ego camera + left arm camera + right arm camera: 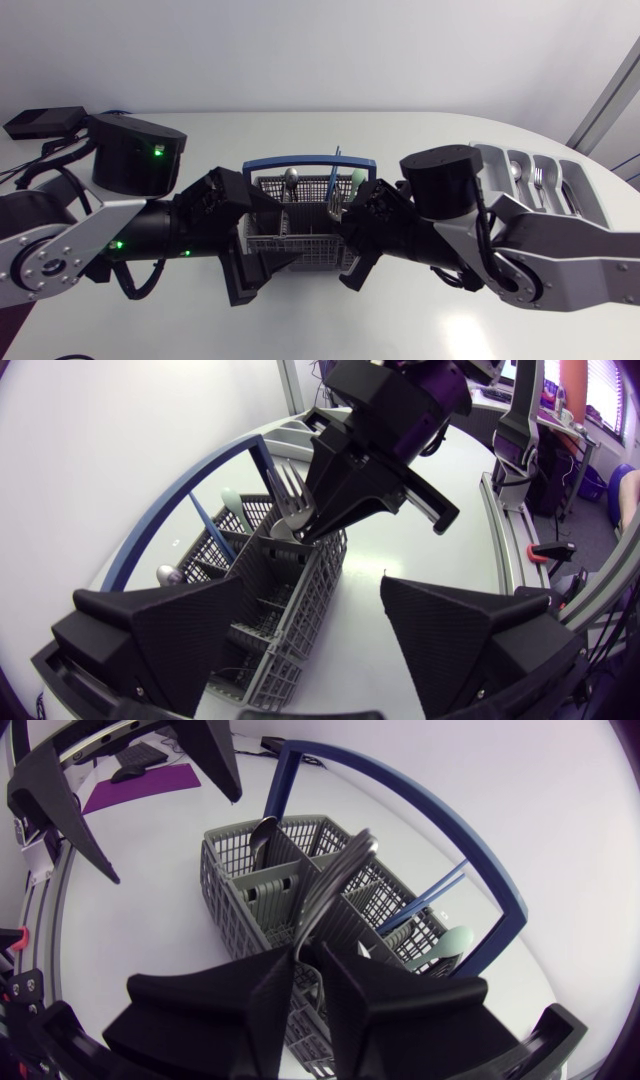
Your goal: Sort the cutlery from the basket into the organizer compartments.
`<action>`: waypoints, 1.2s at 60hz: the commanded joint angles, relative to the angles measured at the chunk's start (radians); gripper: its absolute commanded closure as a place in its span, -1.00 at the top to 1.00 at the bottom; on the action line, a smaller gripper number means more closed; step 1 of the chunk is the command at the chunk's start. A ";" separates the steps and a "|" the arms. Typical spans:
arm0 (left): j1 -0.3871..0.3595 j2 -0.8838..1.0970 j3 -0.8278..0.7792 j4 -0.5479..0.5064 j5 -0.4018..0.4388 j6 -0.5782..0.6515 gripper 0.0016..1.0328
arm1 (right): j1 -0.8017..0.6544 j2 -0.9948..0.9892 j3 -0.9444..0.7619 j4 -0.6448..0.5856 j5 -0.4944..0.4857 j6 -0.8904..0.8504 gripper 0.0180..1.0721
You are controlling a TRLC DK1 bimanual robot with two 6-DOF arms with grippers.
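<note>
A grey mesh cutlery basket (300, 245) with a blue hoop handle stands mid-table. My right gripper (308, 970) hangs over its right end, shut on a metal fork (335, 885) whose tines point up. The left wrist view shows that fork (290, 500) against the right gripper (305, 535) above the basket (300, 610). My left gripper (320, 650) is open, with its fingers either side of the basket's near corner. Still in the basket are a silver spoon (291, 178), a blue-handled piece (335, 165) and a pale green spoon (357, 178).
The grey organizer (500, 160) lies at the right, behind my right arm, with a spoon (515, 170) and a fork (538, 178) in separate compartments. Both arms crowd the basket from either side. A black box (45, 122) sits at the far left.
</note>
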 commanded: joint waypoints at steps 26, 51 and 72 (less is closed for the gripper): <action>-0.003 -0.001 -0.024 0.021 0.011 0.019 0.84 | -0.021 0.009 0.010 0.005 0.004 0.012 -0.89; -0.033 0.079 -0.033 0.094 -0.052 0.022 0.83 | 0.048 -0.209 -0.006 -0.104 0.036 -0.004 -0.89; -0.108 0.172 -0.024 0.166 -0.122 0.008 0.83 | 0.060 -0.157 -0.050 -0.061 0.027 -0.031 -0.89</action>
